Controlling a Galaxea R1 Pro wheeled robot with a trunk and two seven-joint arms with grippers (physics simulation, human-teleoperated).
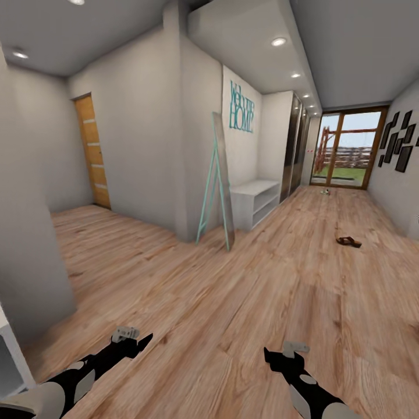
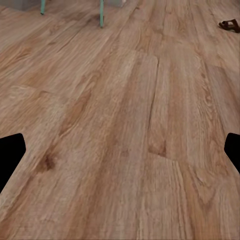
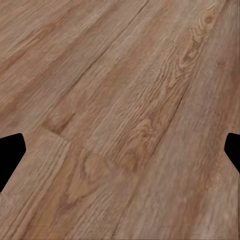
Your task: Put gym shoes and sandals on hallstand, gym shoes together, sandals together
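Observation:
One dark-brown sandal (image 1: 348,241) lies on the corridor floor (image 1: 233,302) ahead and to the right, far beyond both arms; the left wrist view catches this sandal (image 2: 230,25) at its edge. A small pale thing (image 1: 326,191) rests on the planks near the glass door, too small to identify. The gym shoes can't be made out for certain; the hallstand is the white bench by the left wall. My left gripper (image 1: 137,338) and right gripper (image 1: 282,351) hang low over bare planks. In the wrist views the left gripper (image 2: 120,155) and right gripper (image 3: 120,155) stand open, holding nothing.
A plain white two-shelf bench (image 1: 256,201) stands against the left wall past a leaning teal-framed mirror (image 1: 218,180). A wall corner (image 1: 35,279) juts in at the near left, with a white unit's edge (image 1: 9,361) below it. A glass door (image 1: 346,151) ends the corridor.

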